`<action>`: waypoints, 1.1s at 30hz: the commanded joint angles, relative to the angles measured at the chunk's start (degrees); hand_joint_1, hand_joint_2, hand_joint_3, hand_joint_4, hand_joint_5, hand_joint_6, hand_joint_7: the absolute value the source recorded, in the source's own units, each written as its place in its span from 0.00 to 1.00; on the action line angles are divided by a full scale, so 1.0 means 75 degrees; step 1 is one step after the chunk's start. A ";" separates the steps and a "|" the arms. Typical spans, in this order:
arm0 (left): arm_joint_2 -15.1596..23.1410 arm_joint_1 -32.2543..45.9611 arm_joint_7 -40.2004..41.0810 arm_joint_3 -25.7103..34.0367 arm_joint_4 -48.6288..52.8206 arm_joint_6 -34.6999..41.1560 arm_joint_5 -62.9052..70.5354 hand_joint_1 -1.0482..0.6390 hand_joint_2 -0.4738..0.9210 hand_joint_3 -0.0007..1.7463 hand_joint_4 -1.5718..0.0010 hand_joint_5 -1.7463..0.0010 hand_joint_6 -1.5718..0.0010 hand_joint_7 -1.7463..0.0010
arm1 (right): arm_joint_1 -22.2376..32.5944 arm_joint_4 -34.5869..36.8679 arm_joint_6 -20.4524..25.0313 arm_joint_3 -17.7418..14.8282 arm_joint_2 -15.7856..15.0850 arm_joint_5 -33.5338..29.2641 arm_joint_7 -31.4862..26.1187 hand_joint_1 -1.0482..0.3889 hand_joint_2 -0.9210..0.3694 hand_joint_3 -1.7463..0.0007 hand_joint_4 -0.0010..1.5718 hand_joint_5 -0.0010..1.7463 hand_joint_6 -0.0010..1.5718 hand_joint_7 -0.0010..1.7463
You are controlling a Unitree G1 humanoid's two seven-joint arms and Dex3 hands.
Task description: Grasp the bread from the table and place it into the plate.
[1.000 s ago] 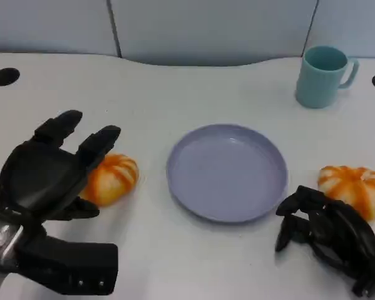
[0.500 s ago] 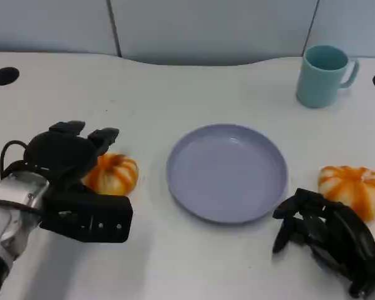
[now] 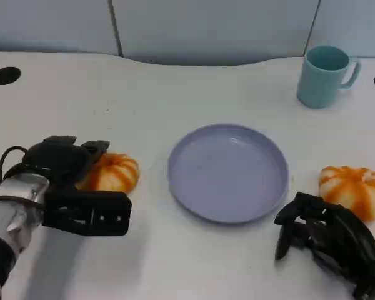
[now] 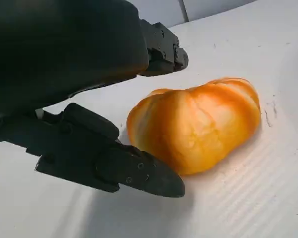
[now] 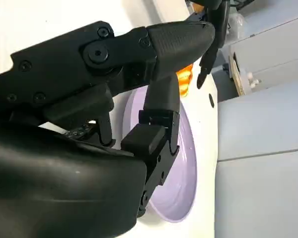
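An orange-and-white striped bread (image 3: pixel 114 173) lies on the white table, left of the lilac plate (image 3: pixel 172 181). My left hand (image 3: pixel 61 164) is down at the bread's left side and covers part of it. In the left wrist view the bread (image 4: pixel 198 124) sits between the upper fingers (image 4: pixel 161 47) and the lower finger (image 4: pixel 139 173); a gap shows above it, and the hand does not grip it. A second striped bread (image 3: pixel 354 188) lies right of the plate. My right hand (image 3: pixel 328 237) rests near the front edge, fingers loosely bent, holding nothing. The plate (image 5: pixel 185 163) holds nothing.
A teal mug (image 3: pixel 325 75) stands at the back right. Black round holes (image 3: pixel 5 75) sit in the tabletop at the far left and far right. Grey wall panels close off the back edge.
My left hand has come down from a raised, spread pose and settled around the left side of the bread. The bread, the plate and my right hand have hardly moved.
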 commanded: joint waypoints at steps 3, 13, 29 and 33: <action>0.0056 -0.0181 0.0165 -0.0120 0.0176 -0.0026 -0.0124 0.19 1.00 0.00 0.99 0.99 0.95 1.00 | 0.0162 0.0208 0.0112 -0.0060 -0.0105 0.0022 -0.0020 0.37 0.00 0.86 0.43 0.88 0.46 0.60; -0.0332 -0.0616 0.0957 -0.0235 0.1266 -0.0271 -0.0147 0.33 0.97 0.00 0.85 0.93 0.80 0.96 | 0.0209 0.0095 0.0191 -0.0070 -0.0118 0.0087 0.0072 0.38 0.00 0.86 0.43 0.89 0.47 0.61; -0.0595 -0.0978 0.2986 -0.0614 0.2939 -0.1204 -0.0249 0.48 0.98 0.06 0.43 0.43 0.26 0.92 | 0.0336 -0.0271 0.0629 -0.0035 -0.0135 0.0164 -0.0079 0.38 0.00 0.88 0.44 0.87 0.47 0.62; -0.0544 -0.0856 0.3867 -0.0709 0.2961 -0.1378 -0.0242 0.47 1.00 0.17 0.47 0.05 0.50 0.23 | 0.0354 -0.0287 0.0558 -0.0025 -0.0133 0.0161 -0.0048 0.39 0.00 0.87 0.43 0.87 0.46 0.62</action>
